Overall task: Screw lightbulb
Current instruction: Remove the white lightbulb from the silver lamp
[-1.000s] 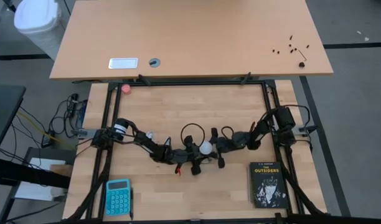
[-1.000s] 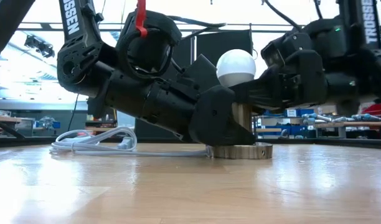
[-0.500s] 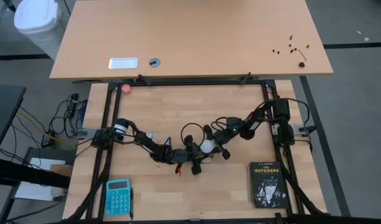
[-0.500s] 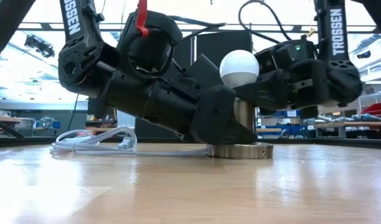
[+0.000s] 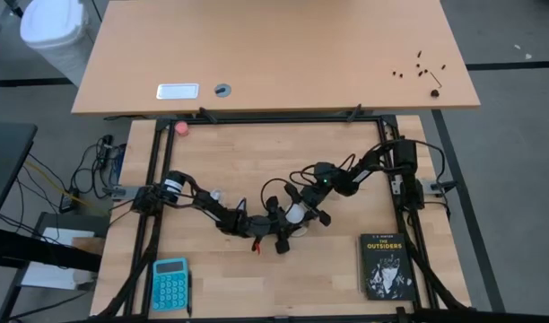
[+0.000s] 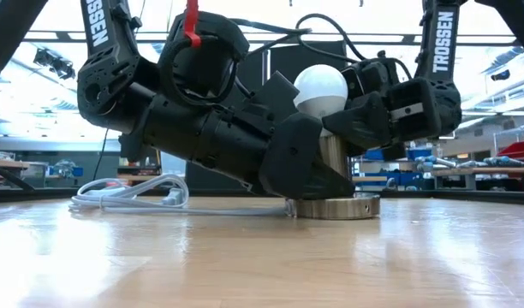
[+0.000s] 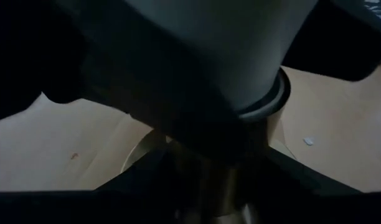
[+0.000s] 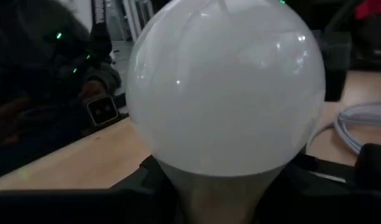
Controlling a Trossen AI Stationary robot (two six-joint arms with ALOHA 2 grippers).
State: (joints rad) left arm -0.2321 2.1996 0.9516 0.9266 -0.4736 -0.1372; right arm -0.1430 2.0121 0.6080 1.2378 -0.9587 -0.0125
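The white lightbulb (image 6: pixel 320 85) stands upright on top of a metal socket (image 6: pixel 335 156), whose round base (image 6: pixel 337 206) rests on the table near its middle. My left gripper (image 6: pixel 329 168) comes from the left, low and slanting down, shut on the socket's upright barrel. My right gripper (image 6: pixel 346 121) comes level from the far right and is shut on the bulb just below its globe (image 8: pixel 225 87). In the high view the bulb (image 5: pixel 295 213) shows between my left gripper (image 5: pixel 287 224) and my right gripper (image 5: pixel 304 207). My left gripper pinches the socket's upright barrel (image 7: pixel 235 186) between its two fingers, slanting down from the table's left. The socket stays upright with its base on the table. My right gripper pinches the bulb's narrow neck (image 8: pixel 221 193) under the globe, one finger (image 8: pixel 147 182) on each side, coming level from the far right. The bulb stands upright in the socket.
The socket's white cord (image 6: pixel 129 192) lies coiled on the table behind my left arm. A dark book (image 5: pixel 385 265) lies at the near right, a blue calculator (image 5: pixel 169 283) at the near left and a pink ball (image 5: pixel 181 128) at the far left. Black frame rails (image 5: pixel 153 179) border the table.
My right gripper has swung around the bulb from the table's right side toward its far side, turning as it went and staying shut on the bulb's neck. The bulb has stayed upright in the socket. My left gripper has kept still on the socket.
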